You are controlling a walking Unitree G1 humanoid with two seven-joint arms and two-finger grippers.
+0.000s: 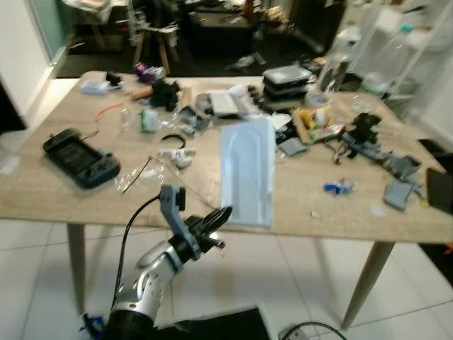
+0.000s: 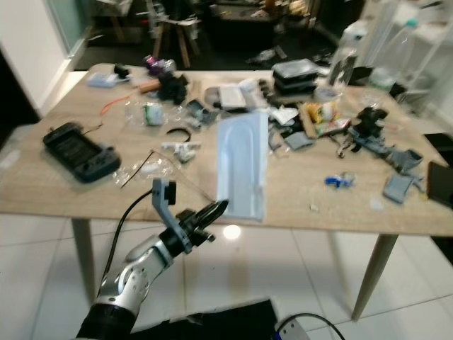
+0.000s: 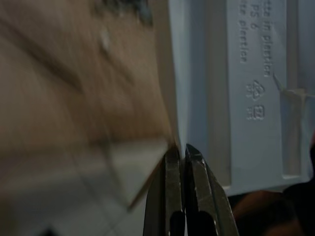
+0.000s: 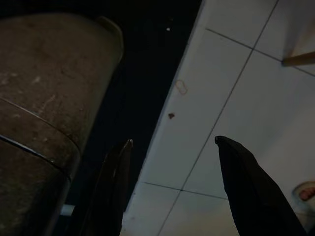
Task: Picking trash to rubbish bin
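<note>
The left gripper (image 1: 221, 214), fingers pressed together, is holding, at the near table (image 1: 42, 202) edge, the pale plastic tray (image 1: 248, 173) embossed "PS 6", while the right gripper (image 4: 172, 142) is hanging spread open.

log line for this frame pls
left gripper: shut on near edge of plastic tray | tray: held up off table | right gripper: open, idle over floor, holds nothing
</note>
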